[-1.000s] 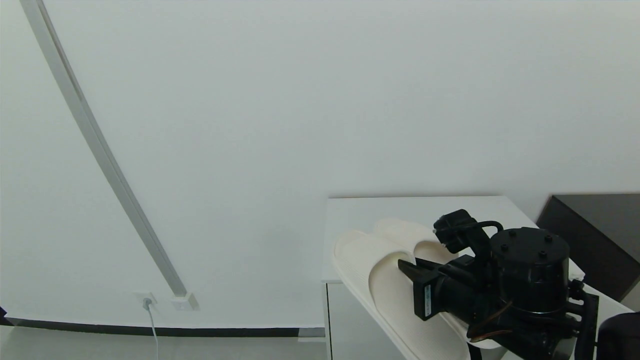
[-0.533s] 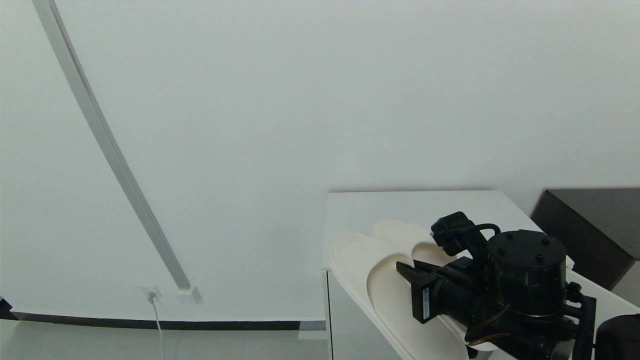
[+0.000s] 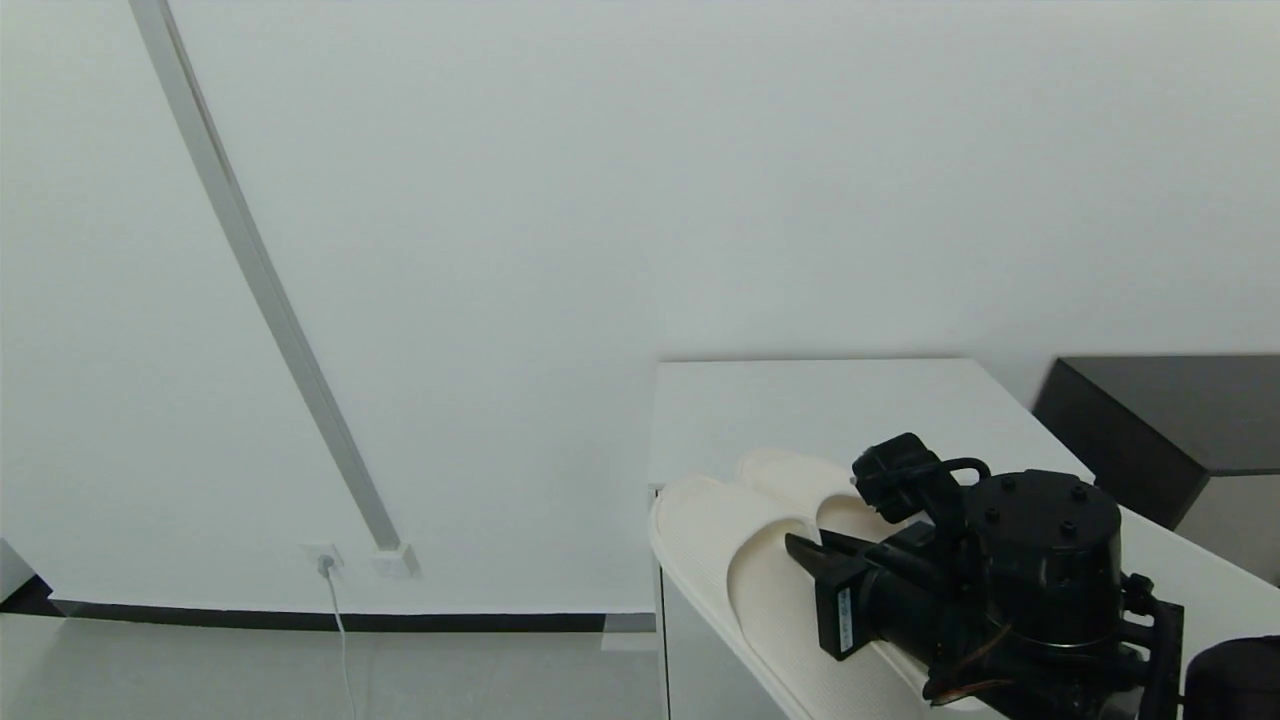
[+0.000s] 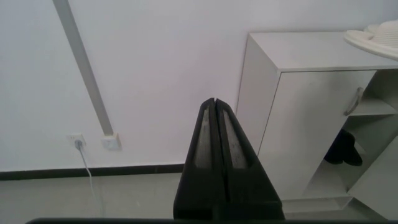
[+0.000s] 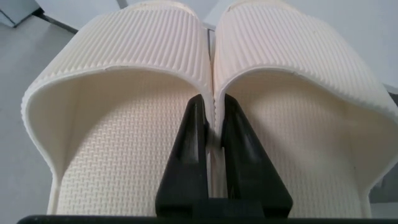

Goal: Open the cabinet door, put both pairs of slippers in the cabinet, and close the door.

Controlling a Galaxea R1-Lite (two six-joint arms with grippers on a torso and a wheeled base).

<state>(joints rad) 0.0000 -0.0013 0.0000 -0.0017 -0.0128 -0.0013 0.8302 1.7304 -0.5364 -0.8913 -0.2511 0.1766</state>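
While the left pincer (image 4: 214, 102) sits closed, the right pincer (image 5: 212, 102) grips the cream slippers (image 5: 137, 56) together.

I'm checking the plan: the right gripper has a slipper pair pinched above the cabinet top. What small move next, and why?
Probably start lowering the slippers toward the open compartment. The right gripper is shut on their touching inner edges, they hang past the edge of the cabinet, and the left wrist view shows that compartment uncovered below the top.
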